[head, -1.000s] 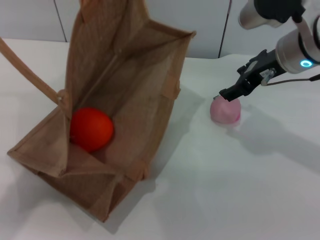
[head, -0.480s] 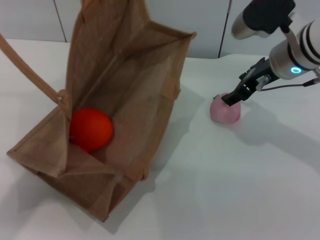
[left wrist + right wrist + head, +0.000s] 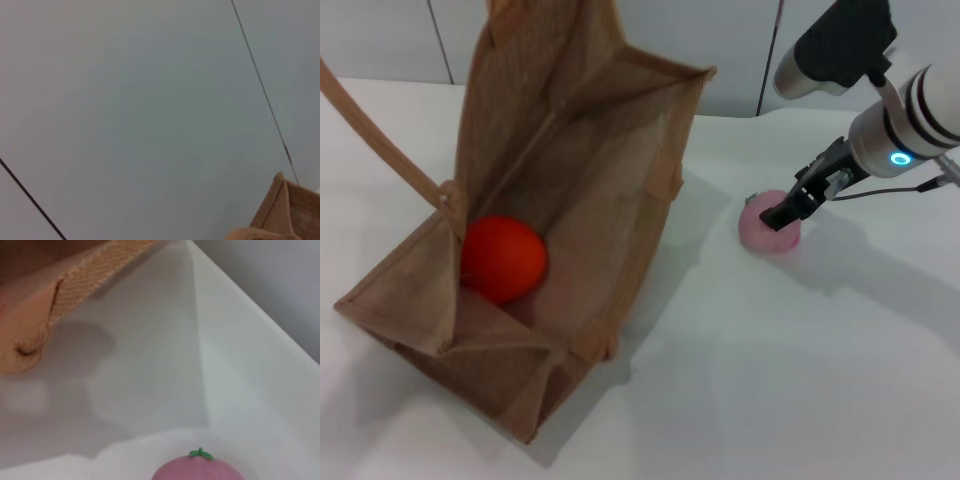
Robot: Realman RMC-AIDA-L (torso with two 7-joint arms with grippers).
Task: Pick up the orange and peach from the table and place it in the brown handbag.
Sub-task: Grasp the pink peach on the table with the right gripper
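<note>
The brown handbag (image 3: 570,180) stands open on the left of the table, its mouth facing me. The orange (image 3: 502,257) lies inside it near the bottom. The peach (image 3: 766,228) sits on the white table to the right of the bag. It also shows in the right wrist view (image 3: 197,471) with a small green stem. My right gripper (image 3: 782,212) is just above the peach, its dark fingers open. My left gripper is out of view; its wrist view shows a corner of the bag (image 3: 280,210).
The white table (image 3: 770,380) extends in front and to the right. A grey panelled wall (image 3: 380,40) stands behind the table. One bag strap (image 3: 370,140) rises to the upper left.
My right gripper has moved down and slightly left toward the top of the peach. The bag and the orange have not moved.
</note>
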